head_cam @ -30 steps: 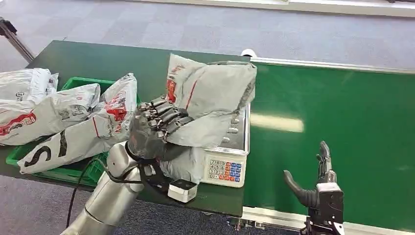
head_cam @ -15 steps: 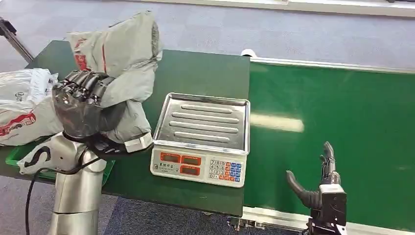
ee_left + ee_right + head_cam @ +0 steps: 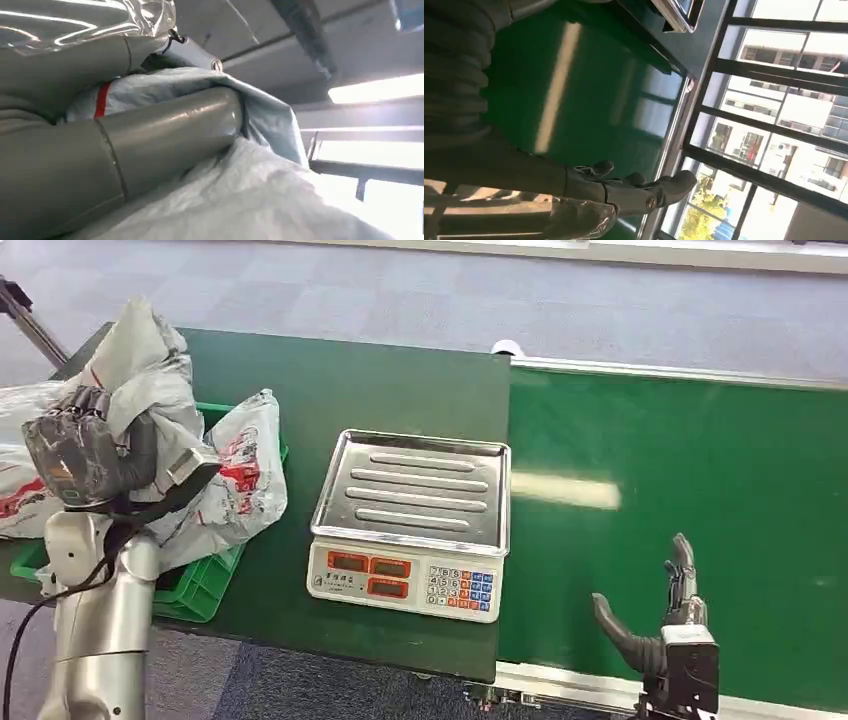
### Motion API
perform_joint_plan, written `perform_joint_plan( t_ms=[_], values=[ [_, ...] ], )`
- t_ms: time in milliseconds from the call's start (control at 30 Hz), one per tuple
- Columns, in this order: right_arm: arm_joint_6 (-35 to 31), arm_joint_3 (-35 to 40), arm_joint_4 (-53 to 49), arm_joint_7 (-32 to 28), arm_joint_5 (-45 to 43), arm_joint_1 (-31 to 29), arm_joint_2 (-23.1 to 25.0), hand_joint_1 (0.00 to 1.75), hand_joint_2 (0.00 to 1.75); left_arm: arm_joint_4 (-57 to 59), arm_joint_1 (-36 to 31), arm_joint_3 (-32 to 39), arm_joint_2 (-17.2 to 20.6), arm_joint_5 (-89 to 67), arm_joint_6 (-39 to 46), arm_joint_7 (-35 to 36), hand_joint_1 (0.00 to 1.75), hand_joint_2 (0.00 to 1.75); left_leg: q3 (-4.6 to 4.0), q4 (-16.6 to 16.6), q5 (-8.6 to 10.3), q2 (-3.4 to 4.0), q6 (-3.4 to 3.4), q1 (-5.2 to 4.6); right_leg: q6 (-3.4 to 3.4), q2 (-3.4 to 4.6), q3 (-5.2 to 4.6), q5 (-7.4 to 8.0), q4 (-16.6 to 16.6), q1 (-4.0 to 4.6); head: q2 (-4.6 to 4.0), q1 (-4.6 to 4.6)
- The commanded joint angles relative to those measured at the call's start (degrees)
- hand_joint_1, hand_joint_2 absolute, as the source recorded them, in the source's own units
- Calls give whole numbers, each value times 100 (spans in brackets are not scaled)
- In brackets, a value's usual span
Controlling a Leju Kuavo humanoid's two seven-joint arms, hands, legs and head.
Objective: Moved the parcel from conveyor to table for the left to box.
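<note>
The left hand (image 3: pixel 85 455) gripped the grey parcel (image 3: pixel 150 390), its fingers (image 3: pixel 90 405) curled tightly into the bag's plastic, and held it raised above the green crate (image 3: pixel 205 580) at the left end of the counter (image 3: pixel 400 390). The parcel was clear of the conveyor (image 3: pixel 700 470) and of the scale (image 3: pixel 410 525), whose steel tray lay bare. In the left wrist view the thumb (image 3: pixel 165 130) pressed across crumpled grey film with a red stripe. Other parcels (image 3: pixel 235 475) already lay in and around the crate.

The right hand (image 3: pixel 665 615) stood low over the conveyor's near edge, fingers extended and thumb apart, holding nothing; the right wrist view confirmed it.

Assessment: the transfer off the scale appeared complete, and the boxing step was in hand. Outstanding items were lowering the parcel into the crate and releasing it. The crate looked crowded, so the parcel might settle on the pile rather than inside.
</note>
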Motion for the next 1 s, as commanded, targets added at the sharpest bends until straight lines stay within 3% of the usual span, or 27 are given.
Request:
perform_joint_plan(
  t_ms=[33,267,300,333,367,400,433,800,1000],
  values=[
    [46,-102,85,30,9,-66,103,0,175,1427,-264,363,507,253,265,482,175,0,13,-9,1,4,1,-1,-5,-5,14,0,-7,1,0,0],
    [32,39,263,18,51,-110,110,0,175,1698,-383,977,444,138,265,386,175,0,5,-5,0,11,-1,4,-6,3,4,1,-6,5,0,0],
    [31,43,270,18,51,-123,113,0,175,1726,-389,959,436,101,265,391,164,0,3,-5,0,10,0,3,-5,3,2,1,-5,4,0,0],
    [31,46,274,18,51,-132,115,0,175,1736,-394,944,418,92,265,390,136,0,1,-4,0,9,0,2,-3,4,-1,1,-5,3,0,-2],
    [31,49,285,18,51,-144,116,0,175,1737,-411,931,399,58,265,411,136,0,4,-6,0,9,2,2,-4,1,3,1,-7,4,0,0],
    [32,50,299,18,51,-155,115,0,175,1625,-404,946,373,-58,265,449,35,0,4,-5,1,6,2,1,-3,-1,4,1,-6,3,0,0],
    [31,57,304,18,51,-164,114,0,175,1589,-412,971,333,-60,265,401,0,0,-3,-3,1,5,1,2,-2,0,-2,1,-3,3,0,0],
    [26,69,322,18,51,-216,142,0,175,1331,-482,1134,142,67,265,75,0,0,-3,-3,1,1,1,4,-4,-6,2,1,-6,6,0,0],
    [22,78,373,24,67,-244,145,0,175,823,-526,1522,-301,389,265,-578,0,0,-7,1,1,-2,3,5,-2,-8,1,1,-6,7,0,0]
  ],
)
